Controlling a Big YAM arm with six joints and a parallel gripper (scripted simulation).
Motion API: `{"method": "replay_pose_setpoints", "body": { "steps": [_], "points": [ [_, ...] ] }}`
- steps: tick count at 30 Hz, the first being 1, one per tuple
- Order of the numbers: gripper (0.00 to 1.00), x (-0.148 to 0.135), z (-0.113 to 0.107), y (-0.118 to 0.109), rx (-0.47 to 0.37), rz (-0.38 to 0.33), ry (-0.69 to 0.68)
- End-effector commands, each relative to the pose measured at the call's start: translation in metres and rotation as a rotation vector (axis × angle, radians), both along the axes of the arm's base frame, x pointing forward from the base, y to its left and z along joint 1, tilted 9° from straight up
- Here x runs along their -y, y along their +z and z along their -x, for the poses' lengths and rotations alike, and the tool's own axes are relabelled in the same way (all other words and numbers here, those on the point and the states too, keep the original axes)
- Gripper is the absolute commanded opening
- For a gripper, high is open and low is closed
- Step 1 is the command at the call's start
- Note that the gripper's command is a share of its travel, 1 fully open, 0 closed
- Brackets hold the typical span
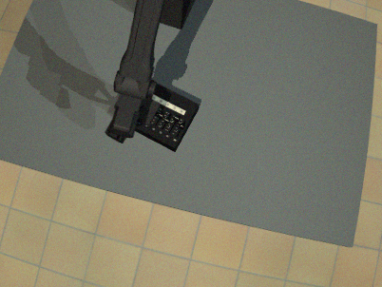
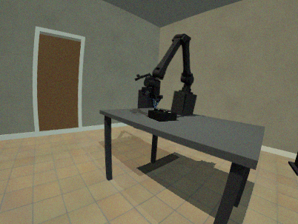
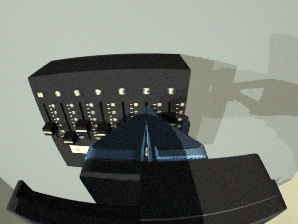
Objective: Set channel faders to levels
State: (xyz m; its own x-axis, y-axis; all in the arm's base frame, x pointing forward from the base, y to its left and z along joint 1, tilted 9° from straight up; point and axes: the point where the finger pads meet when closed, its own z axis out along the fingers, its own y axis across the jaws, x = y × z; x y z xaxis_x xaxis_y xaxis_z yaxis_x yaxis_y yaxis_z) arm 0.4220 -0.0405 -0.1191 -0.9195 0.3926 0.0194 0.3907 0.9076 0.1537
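Observation:
The black lighting desk [image 1: 169, 121] stands on its feet on the grey table, with a white tape strip [image 1: 168, 104] along its far edge and several faders below it. It also shows in the wrist view [image 3: 109, 106] and in the side view [image 2: 161, 114]. My gripper [image 3: 146, 112] is shut and empty, its tips pointing down over the fader rows toward the right side of the desk in the wrist view. Several fader caps [image 3: 67, 135] show to the left of the fingers. The faders under the fingers are hidden. The tape's numbers are too small to read in the overhead view.
The arm's base [image 2: 183, 101] stands on the table behind the desk. The arm's forearm [image 1: 135, 71] covers the desk's left edge in the overhead view. The table's edges lie well away from the desk.

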Motion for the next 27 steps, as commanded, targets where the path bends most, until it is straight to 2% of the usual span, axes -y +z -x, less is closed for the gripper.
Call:
{"method": "replay_pose_setpoints", "body": {
  "steps": [1, 6, 27],
  "points": [
    [0.00, -0.002, -0.008, 0.010, 0.038, 0.004, -0.002],
    [0.00, -0.004, -0.001, -0.006, 0.007, -0.001, -0.002],
    [0.00, -0.004, -0.004, -0.008, 0.017, 0.001, -0.001]
  ]
}}
